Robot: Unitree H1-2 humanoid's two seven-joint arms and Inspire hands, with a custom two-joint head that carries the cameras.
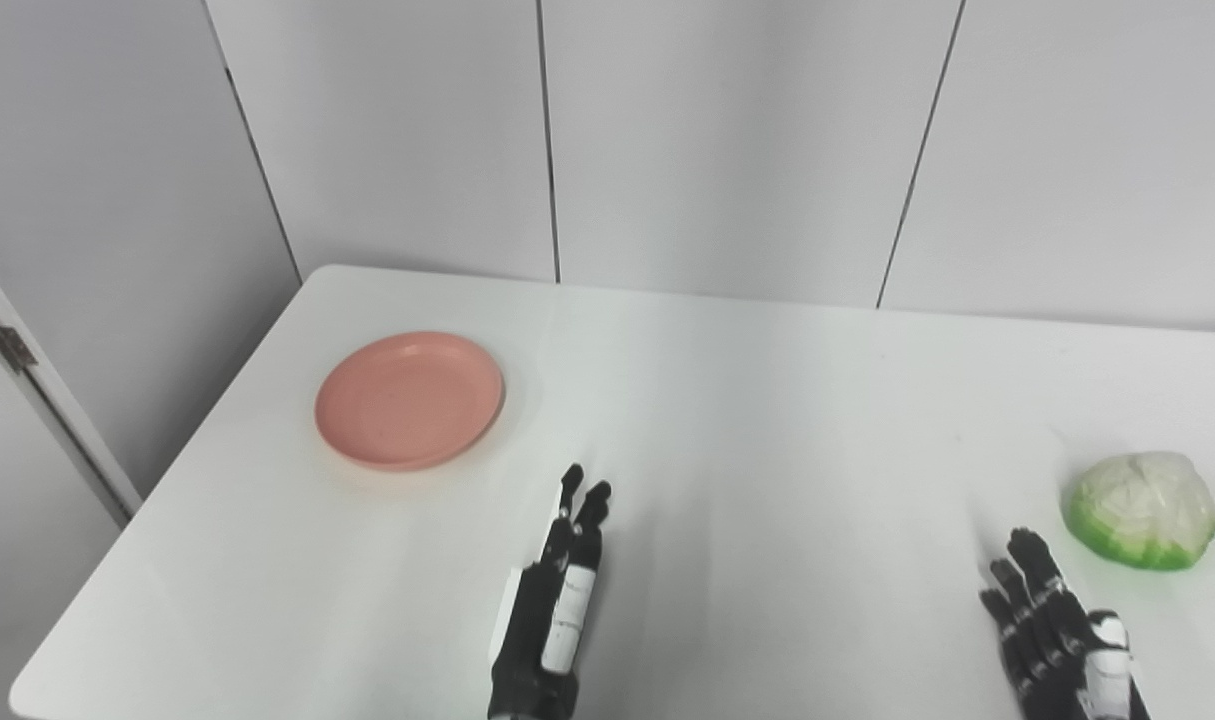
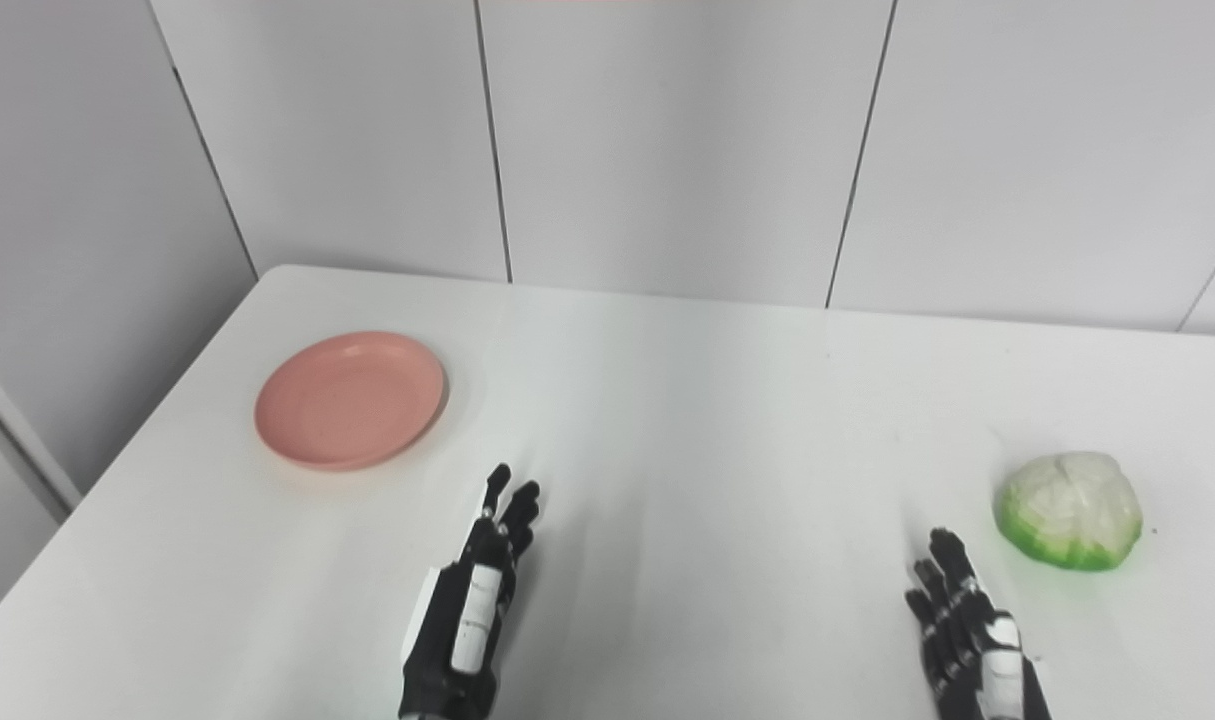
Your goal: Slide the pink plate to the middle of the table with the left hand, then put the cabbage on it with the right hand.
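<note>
A pink plate (image 1: 408, 400) lies empty on the left part of the white table (image 1: 747, 420). A green and white cabbage (image 1: 1145, 509) sits at the right side of the table. My left hand (image 1: 557, 600) is open, fingers straight and pointing away, near the front edge, to the right of and nearer than the plate, apart from it. My right hand (image 1: 1052, 625) is open at the front right, just short and left of the cabbage, not touching it. Both hands hold nothing.
Grey wall panels (image 1: 727, 140) stand behind the table's far edge. The table's left edge runs diagonally beside the plate, with a door frame and hinge (image 1: 12, 345) beyond it.
</note>
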